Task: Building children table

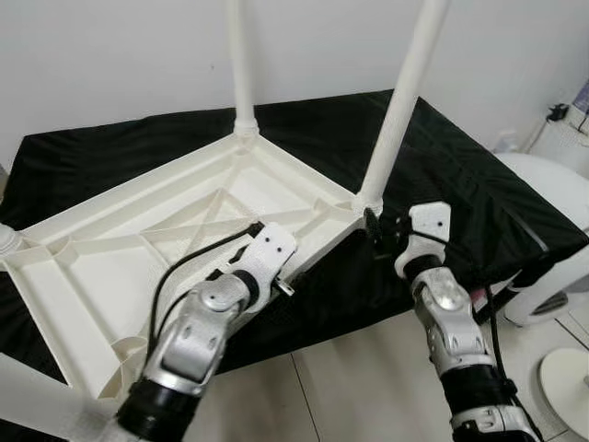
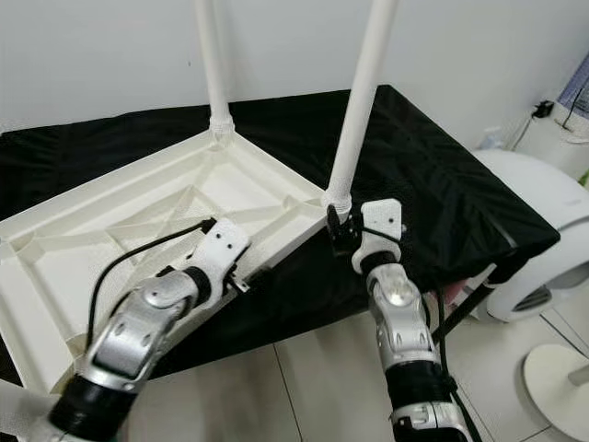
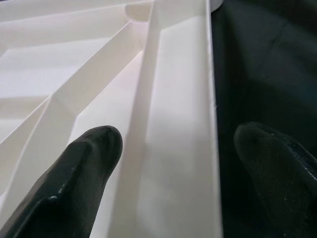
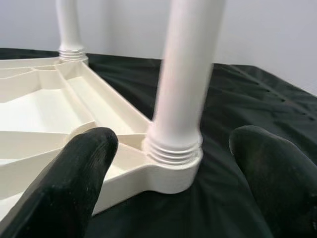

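Even, bright indoor light; the head views are sharp, with mild bending toward the edges. Glare whitens the table top's (image 3: 163,148) rim between the left gripper's (image 3: 190,173) blurred fingers. The leg (image 4: 185,74) between the right gripper's (image 4: 173,168) fingers looks slightly soft.

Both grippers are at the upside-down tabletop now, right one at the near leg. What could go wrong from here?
1. The right gripper is open around the base of the near leg; its thread rings still show above the socket, so it may not be fully seated and could tilt if pushed.
2. The left gripper straddles the tabletop's thin edge wall; closing off-centre could slide the top on the black cloth, whose near edge is close.
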{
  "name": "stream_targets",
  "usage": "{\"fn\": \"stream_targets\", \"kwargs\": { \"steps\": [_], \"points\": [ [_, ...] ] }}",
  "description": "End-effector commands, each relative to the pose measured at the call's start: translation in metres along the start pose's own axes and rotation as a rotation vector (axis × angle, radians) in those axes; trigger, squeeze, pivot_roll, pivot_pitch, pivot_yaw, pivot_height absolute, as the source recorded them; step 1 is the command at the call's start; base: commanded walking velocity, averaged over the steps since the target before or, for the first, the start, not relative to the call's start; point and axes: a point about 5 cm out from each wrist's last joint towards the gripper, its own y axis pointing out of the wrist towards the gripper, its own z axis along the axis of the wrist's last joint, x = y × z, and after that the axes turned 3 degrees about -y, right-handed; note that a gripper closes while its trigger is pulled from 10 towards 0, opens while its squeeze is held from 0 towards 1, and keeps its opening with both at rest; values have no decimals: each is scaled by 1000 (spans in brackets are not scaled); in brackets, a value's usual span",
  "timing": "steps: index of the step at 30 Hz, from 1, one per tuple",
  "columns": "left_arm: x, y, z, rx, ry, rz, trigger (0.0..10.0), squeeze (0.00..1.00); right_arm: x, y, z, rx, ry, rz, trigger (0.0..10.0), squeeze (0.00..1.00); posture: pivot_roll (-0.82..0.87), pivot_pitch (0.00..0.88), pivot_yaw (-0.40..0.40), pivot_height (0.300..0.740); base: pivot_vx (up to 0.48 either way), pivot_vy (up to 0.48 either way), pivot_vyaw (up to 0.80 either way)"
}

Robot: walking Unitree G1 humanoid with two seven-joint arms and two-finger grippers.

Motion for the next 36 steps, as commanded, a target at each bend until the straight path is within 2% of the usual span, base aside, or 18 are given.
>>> {"fn": "stream_targets", "kwargs": {
  "steps": [1, 4, 6, 7, 9, 10, 14, 15, 20, 24, 31, 33, 36],
  "points": [
    [4, -7, -4, -30, -1, -60, 10000, 0, -3, -1, -1, -8, -5, 6, 10000, 0, -4, 120, 7, 740, 0, 0, 0],
    [4, -14, -8, -48, 7, -70, 10000, 0, -6, -1, -1, -9, -1, 12, 10000, 0, 0, 123, 7, 740, 0, 0, 0],
    [2, -26, -16, -85, 24, -76, 10000, 0, -9, 0, -3, -14, 7, 28, 10000, 0, 15, 131, 2, 740, 0, 0, 0],
    [2, -26, -16, -85, 24, -76, 10000, 0, -9, 0, -3, -14, 7, 28, 10000, 0, 15, 131, 2, 740, 0, 0, 0],
    [0, -36, -21, -103, 32, -74, 10000, 0, -11, 1, -3, -21, 11, 39, 10000, 0, 22, 134, 0, 740, 0, 0, 0],
    [-2, -42, -22, -108, 33, -73, 10000, 0, -13, 2, -5, -34, 8, 42, 10000, 0, 28, 135, -2, 740, 0, 0, 0],
    [-5, -49, -22, -114, 30, -70, 10000, 0, -16, 2, -8, -59, 4, 42, 10000, 0, 38, 135, -7, 740, 0, 0, 0],
    [-7, -55, -23, -126, 35, -59, 10000, 0, -18, 1, -15, -97, 9, 21, 10000, 0, 54, 133, -12, 740, 0, 0, 0],
    [-8, -59, -24, -134, 37, -53, 10000, 0, -19, -1, -21, -127, 17, -4, 10000, 0, 57, 133, -13, 740, 0, 0, 0],
    [-5, -68, -24, -147, 45, -76, 10000, 0, -21, -2, -28, -174, 39, -51, 10000, 0, 69, 133, -15, 740, 0, 0, 0],
    [-4, -73, -24, -157, 53, -92, 10000, 0, -22, -2, -31, -189, 47, -66, 10000, 0, 69, 133, -15, 740, 0, 0, 0],
    [2, -82, -24, -169, 73, -146, 10000, 0, -23, 0, -33, -209, 54, -87, 10000, 0, 87, 149, -16, 740, 0, 0, 0],
    [6, -87, -23, -174, 81, -187, 10000, 0, -23, 2, -34, -220, 58, -101, 10000, 0, 87, 154, -15, 740, 0, 0, 0]
  ]
}}
